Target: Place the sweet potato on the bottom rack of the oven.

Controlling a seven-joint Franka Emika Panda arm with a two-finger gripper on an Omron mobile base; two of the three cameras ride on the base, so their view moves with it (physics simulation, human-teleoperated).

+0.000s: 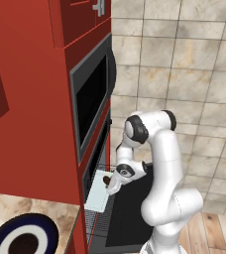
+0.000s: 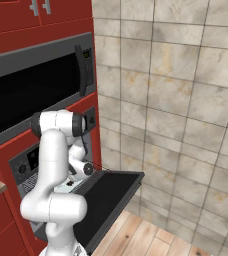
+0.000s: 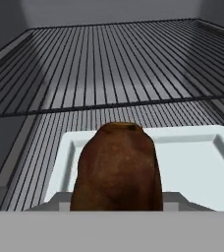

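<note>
The sweet potato (image 3: pixel 118 167), dark brown and rough, fills the lower middle of the hand view and hides the fingertips. My gripper (image 1: pixel 108 184) is shut on the sweet potato (image 1: pixel 106 181) and points down at the open oven (image 1: pixel 97 163). Just beneath the potato lies a pale whitish tray on the bottom rack (image 3: pixel 192 165), slid out over the dropped black door (image 1: pixel 130 208). I cannot tell whether the potato touches the tray. In the right base view my own arm covers most of the hand, and the door (image 2: pixel 111 192) juts out to the right.
A dark wire grid (image 3: pixel 109 64) stretches behind and around the pale tray inside the cavity. A black-windowed unit (image 1: pixel 91 99) sits above the oven in the red cabinetry. A blue-rimmed plate (image 1: pixel 6 235) lies on the counter at lower left. A tiled wall stands to the right.
</note>
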